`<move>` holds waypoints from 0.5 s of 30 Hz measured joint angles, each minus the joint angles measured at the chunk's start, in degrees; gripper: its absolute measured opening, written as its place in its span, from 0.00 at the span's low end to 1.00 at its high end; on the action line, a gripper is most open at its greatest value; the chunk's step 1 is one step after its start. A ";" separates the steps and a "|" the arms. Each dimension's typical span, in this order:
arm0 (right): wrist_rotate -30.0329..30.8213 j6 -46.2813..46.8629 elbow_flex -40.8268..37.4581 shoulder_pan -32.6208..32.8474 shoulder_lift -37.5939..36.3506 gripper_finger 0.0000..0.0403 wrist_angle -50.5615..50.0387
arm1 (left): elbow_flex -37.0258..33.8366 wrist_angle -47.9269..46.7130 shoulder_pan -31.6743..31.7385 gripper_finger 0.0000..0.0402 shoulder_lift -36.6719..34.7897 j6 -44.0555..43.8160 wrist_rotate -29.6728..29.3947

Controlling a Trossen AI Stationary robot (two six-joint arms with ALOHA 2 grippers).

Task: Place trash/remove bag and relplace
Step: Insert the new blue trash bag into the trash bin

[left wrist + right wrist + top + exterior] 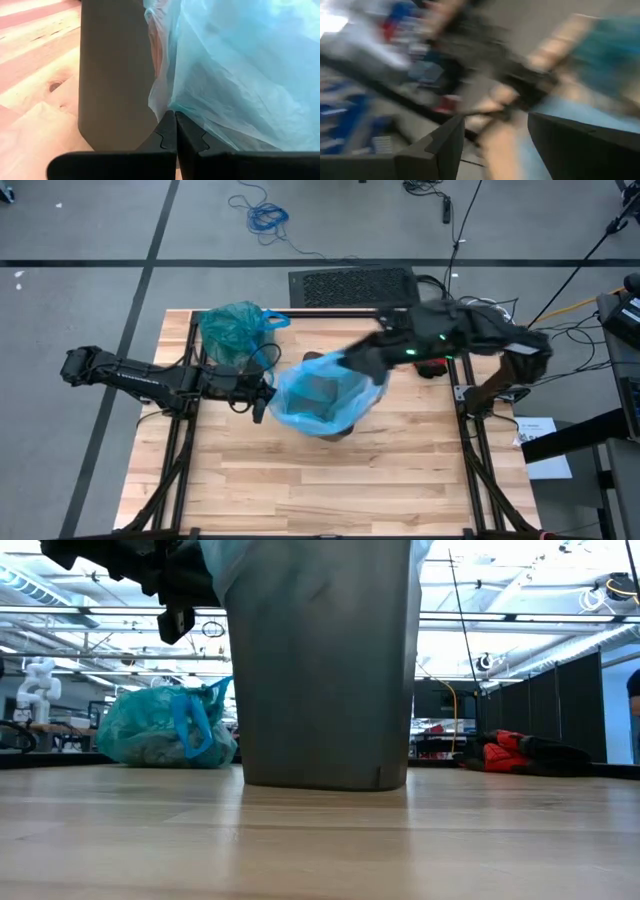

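A dark grey bin [335, 425] stands upright at the table's middle, lined with a pale sky-blue plastic bag [320, 395] that spreads over its rim. The teal-green bag [232, 330] with blue handle loops lies bunched on the table at the far left, also seen in the low view [165, 730]. My left gripper [262, 398] is at the bin's left rim, shut on the sky-blue plastic. My right gripper [495, 135] hovers open and blurred above the bin's far right rim, with nothing between its fingers. No loose trash shows. My left gripper pinches a fold of the sky-blue bag [169, 106] between its two fingertips, where the plastic hangs over the outside of the bin's left wall [115, 75]. The fingers come from the table's left, slanting slightly down. The plastic rises slack from the tips toward the rim.
A red glove [432, 368] lies at the table's far right, also in the low view [505, 752]. A black mat [352, 285] sits on the floor behind the table. The table's near half [330, 490] is bare wood.
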 joint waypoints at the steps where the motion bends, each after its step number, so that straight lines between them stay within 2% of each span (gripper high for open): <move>1: 3.57 1.48 -0.02 0.76 -1.32 0.52 -5.96 | 0.00 0.04 0.00 0.00 -0.01 -0.02 0.01; 4: 12.59 10.13 -0.02 3.11 -4.10 0.52 -24.11 | 0.00 0.00 0.00 0.00 -0.01 -0.11 0.15; 7: 17.18 18.04 -0.02 4.52 -4.45 0.52 -37.08 | 0.02 0.02 0.26 0.00 -0.01 -0.15 0.20; 12: 17.10 18.32 -0.09 4.65 -2.71 0.49 -38.42 | 0.01 0.32 2.11 0.00 -0.01 -1.65 0.20; 15: 16.97 17.84 -0.52 3.82 -1.60 0.39 -40.74 | 0.02 0.41 3.71 0.00 -0.04 -1.66 0.22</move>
